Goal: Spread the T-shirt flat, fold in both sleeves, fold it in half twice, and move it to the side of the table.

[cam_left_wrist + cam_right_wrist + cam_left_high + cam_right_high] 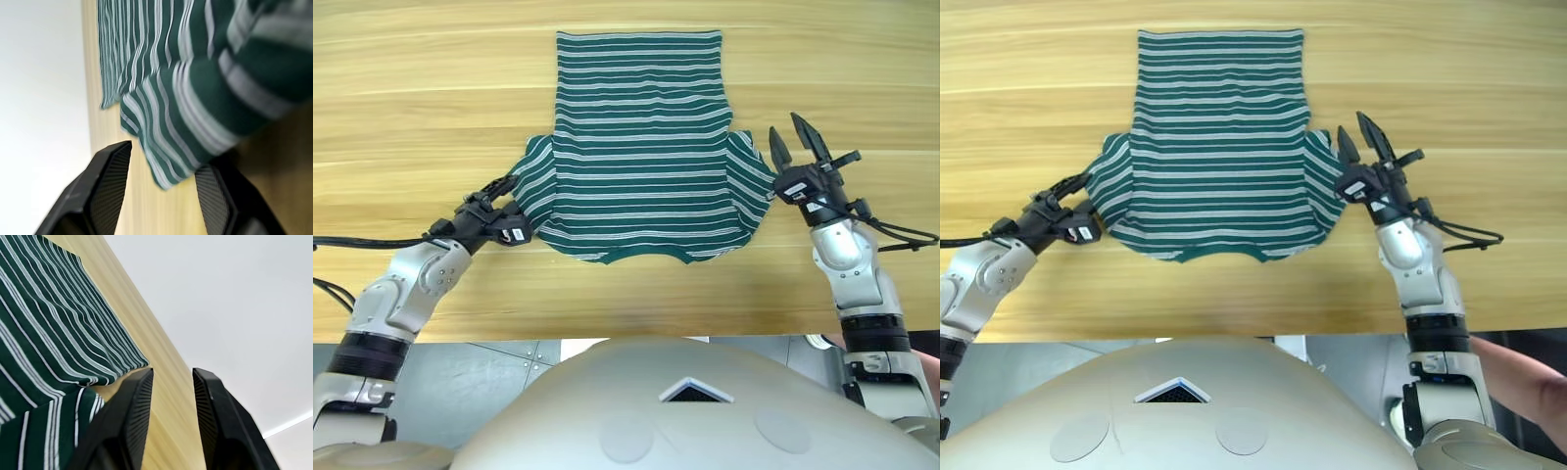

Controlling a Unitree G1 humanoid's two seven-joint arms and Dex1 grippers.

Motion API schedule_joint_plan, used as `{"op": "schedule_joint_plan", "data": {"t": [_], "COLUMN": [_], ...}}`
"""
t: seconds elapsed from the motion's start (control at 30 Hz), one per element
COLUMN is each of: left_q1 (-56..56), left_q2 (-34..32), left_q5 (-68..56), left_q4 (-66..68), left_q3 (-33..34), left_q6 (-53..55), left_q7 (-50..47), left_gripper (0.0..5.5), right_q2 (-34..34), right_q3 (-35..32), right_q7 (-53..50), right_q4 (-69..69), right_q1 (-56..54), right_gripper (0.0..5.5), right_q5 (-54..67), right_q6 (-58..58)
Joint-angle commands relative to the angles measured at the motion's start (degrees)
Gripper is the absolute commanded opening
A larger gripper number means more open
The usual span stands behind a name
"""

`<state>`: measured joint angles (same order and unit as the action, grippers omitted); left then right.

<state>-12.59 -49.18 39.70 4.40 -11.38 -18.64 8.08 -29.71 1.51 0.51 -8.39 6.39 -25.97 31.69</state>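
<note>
Both claws: left gripper [514, 220], right gripper [795, 145] spread, empty.
Garment: green white-striped cotton T-shirt [641, 147] flat on pale wooden table [431, 98].
Sleeves: pinch hems low, fold inward evenly.

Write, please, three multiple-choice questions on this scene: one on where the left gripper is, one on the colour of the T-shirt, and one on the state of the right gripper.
1. Where is the left gripper?
A. at the left sleeve
B. at the far hem
C. on the collar

2. What colour is the T-shirt?
A. plain red
B. dark green with pale stripes
C. yellow with dots

3. How is the right gripper?
A. shut on a sleeve
B. open, holding nothing
C. shut on the hem

Answers:
1 A: its fingers flank that sleeve's edge.
2 B: the stripes run across the whole cloth.
3 B: its fingers stand apart above the table, beside the right sleeve.
</note>
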Motion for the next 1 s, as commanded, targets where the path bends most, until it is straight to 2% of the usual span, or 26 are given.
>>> {"op": "schedule_joint_plan", "data": {"t": [0.03, 0.53, 0.67, 1.0], "left_q1": [0.63, 6.00, 4.91, 4.28], "left_q2": [1.25, 3.52, 2.68, 1.98], "left_q5": [3.83, 3.97, 3.05, 2.56], "left_q4": [7.43, 13.96, 13.26, 13.14], "left_q3": [-2.73, -7.90, -8.00, -8.61], "left_q6": [2.57, -0.08, 0.03, -0.10], "left_q7": [-0.23, -2.96, -1.71, -1.00], "left_gripper": [2.26, 2.26, 1.58, 0.56], "right_q2": [0.16, -0.26, -0.34, -0.51], "right_q3": [0.60, 1.03, 0.97, 1.10], "right_q7": [-0.81, -1.68, -1.81, -2.07], "right_q4": [-0.89, -1.41, -1.59, -2.04], "right_q1": [-0.72, -0.44, -0.42, -0.47], "right_gripper": [1.48, 1.48, 1.53, 1.53], "right_q5": [-0.52, -0.62, -0.60, -0.60], "right_q6": [0.75, 1.30, 1.46, 1.60]}}
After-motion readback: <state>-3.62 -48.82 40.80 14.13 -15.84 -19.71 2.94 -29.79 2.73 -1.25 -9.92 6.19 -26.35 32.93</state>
